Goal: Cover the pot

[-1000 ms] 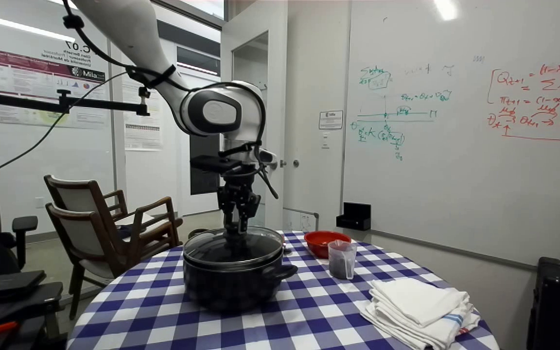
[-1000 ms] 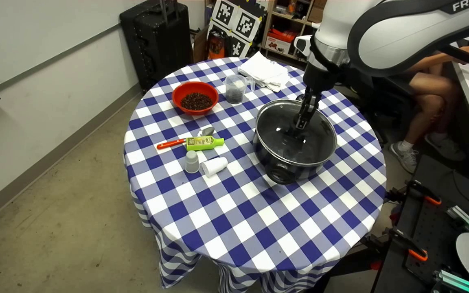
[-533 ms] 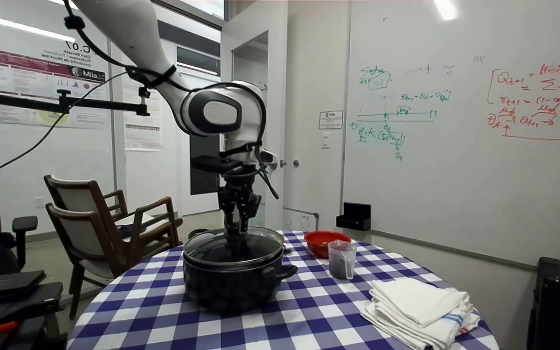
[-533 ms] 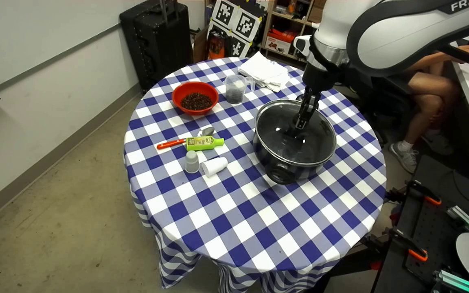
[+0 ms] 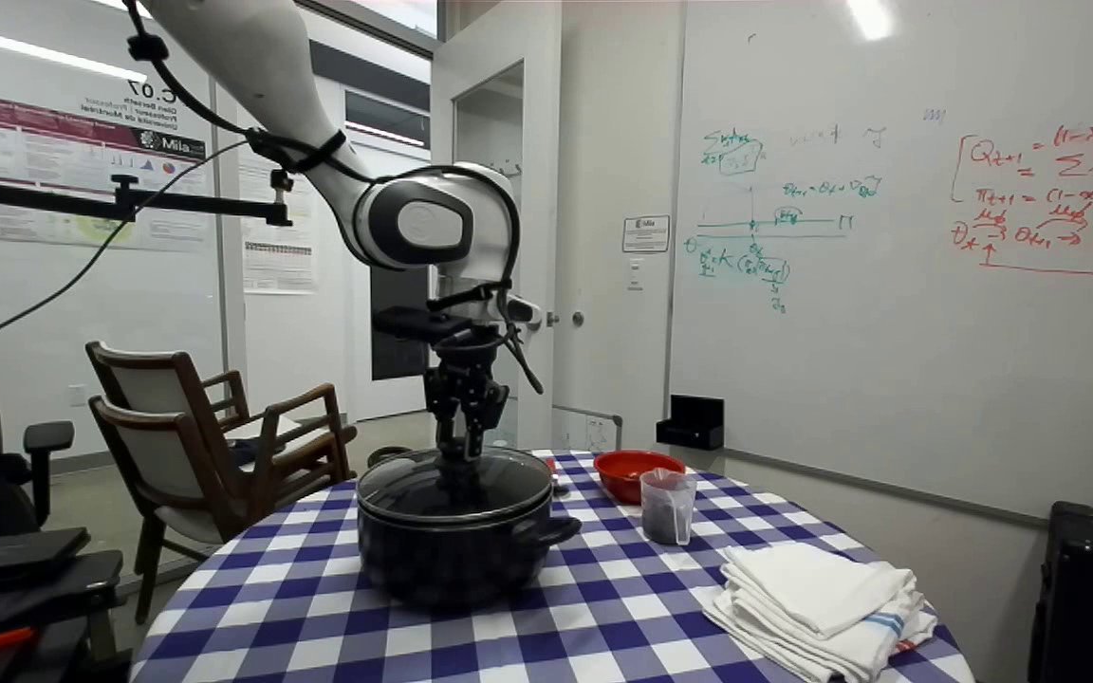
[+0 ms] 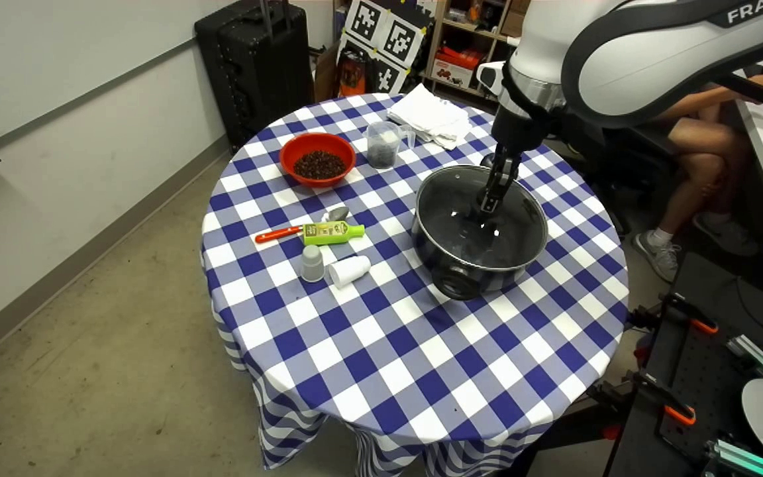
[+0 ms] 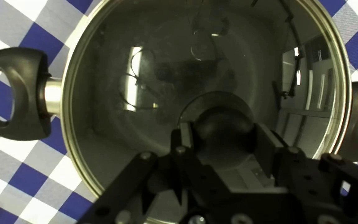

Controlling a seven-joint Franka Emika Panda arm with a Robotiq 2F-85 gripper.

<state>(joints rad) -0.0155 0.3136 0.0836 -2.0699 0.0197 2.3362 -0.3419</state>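
Note:
The black pot [image 5: 452, 564] stands on the checkered table; its body [image 6: 425, 250] shows below the lid. A clear glass lid [image 5: 404, 493] with a metal rim lies level on the pot's rim in both exterior views. In the wrist view the lid [image 7: 154, 77] fills the frame between the pot's two side handles [image 7: 16, 93]. My gripper [image 5: 460, 453] points straight down over the lid's middle. In the wrist view its fingers [image 7: 225, 133] press on both sides of the lid's round black knob [image 7: 224, 119]. The pot's inside shows only dimly through the glass.
A red bowl [image 6: 315, 140] of dark beans, a clear measuring cup [image 6: 381, 147] and folded white towels [image 6: 429, 120] stand on the table. A green bottle [image 6: 328, 233], a red-handled spoon [image 6: 279, 234], a grey shaker [image 6: 312, 265] and a white cup [image 6: 350, 270] lie or stand nearby.
My gripper and the lid have moved down slightly. The lid's rim, a little above the pot's rim before, now meets it. The pot has not moved.

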